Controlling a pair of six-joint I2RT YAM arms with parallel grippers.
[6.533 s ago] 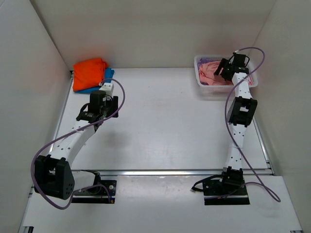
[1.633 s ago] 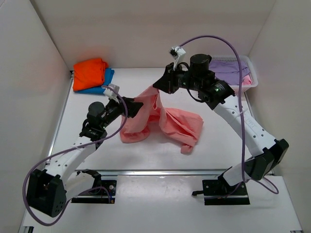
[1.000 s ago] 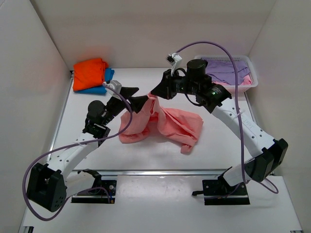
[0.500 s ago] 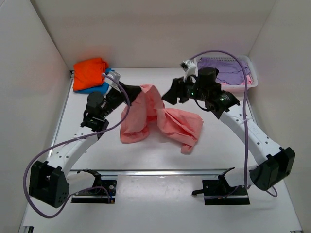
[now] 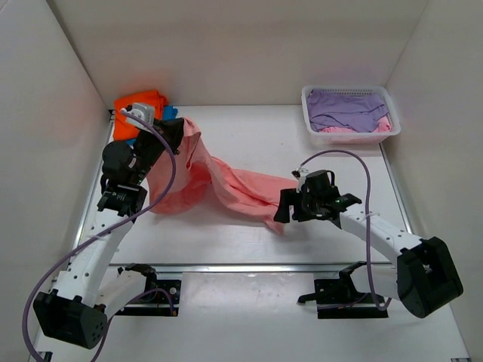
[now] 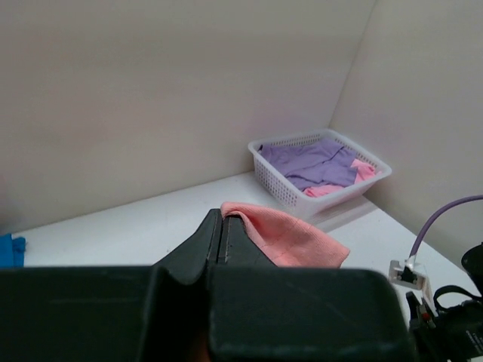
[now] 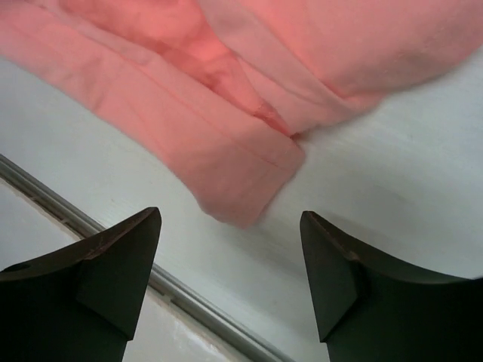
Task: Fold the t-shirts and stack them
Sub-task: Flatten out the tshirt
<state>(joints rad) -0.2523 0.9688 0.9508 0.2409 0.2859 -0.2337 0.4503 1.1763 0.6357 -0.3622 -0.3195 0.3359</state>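
A salmon-pink t-shirt (image 5: 226,185) stretches across the table from the back left down to the near middle. My left gripper (image 5: 175,134) is raised at the back left and shut on the shirt's upper edge. In the left wrist view a fold of the pink cloth (image 6: 290,237) hangs from the closed fingertips (image 6: 221,220). My right gripper (image 5: 281,211) stands open and low at the shirt's near corner. In the right wrist view its fingers straddle that folded corner (image 7: 241,181) without touching it. Folded orange (image 5: 139,102) and blue (image 5: 170,113) t-shirts lie stacked in the back left corner.
A white mesh basket (image 5: 349,137) at the back right holds a lavender t-shirt (image 5: 347,105) over some pink cloth (image 5: 349,130). White walls close in the left, back and right. A metal rail (image 7: 113,241) runs along the table's near edge, just in front of the right gripper.
My left gripper closed on the pink shirt and pulled it up and back to the left, stretching it out. My right gripper let go, opened and dropped to the shirt's near corner.
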